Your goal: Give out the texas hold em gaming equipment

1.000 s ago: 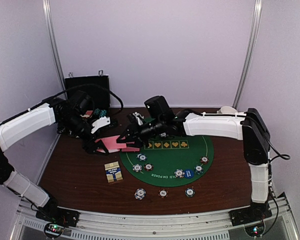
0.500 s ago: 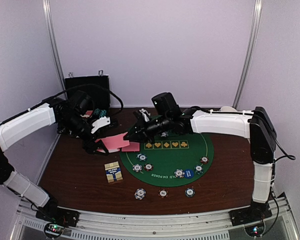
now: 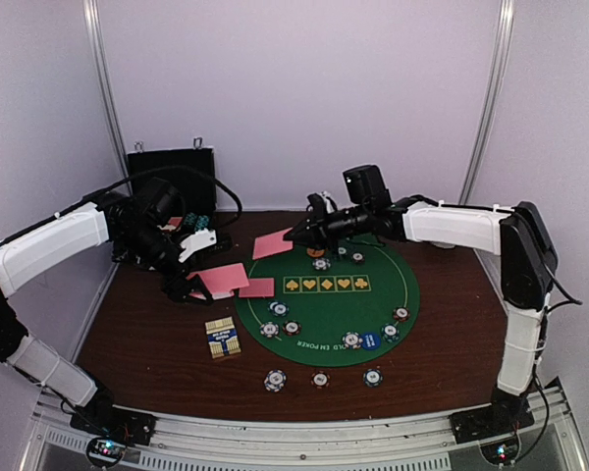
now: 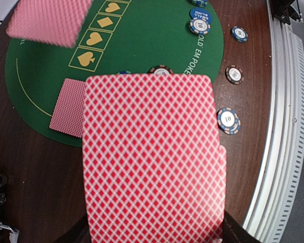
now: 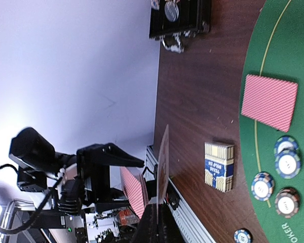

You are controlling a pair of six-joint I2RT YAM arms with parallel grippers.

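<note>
Right gripper (image 3: 295,235) is pinched tight on one pink-backed playing card (image 3: 272,243), held in the air off the round green felt mat's (image 3: 393,280) far-left edge. Left gripper (image 3: 194,287) is clamped on more pink-backed cards (image 4: 152,157), well above the brown table (image 3: 147,334).

Curved yellow lettering on the near rim of the green mat (image 3: 393,285) reads "HOLD 'EM POKER". Its yellow boxes (image 4: 93,39) show suit signs, among them spade, heart and diamond. The blue marker disc (image 4: 199,12), near right on the mat, reads "SMALL BLIND". The chip (image 4: 198,25) beside it and the leftmost chip (image 4: 228,120) on the bare wood each read "10". The print on the card box (image 3: 222,339) reads "TEXAS HOLD 'EM".
</note>
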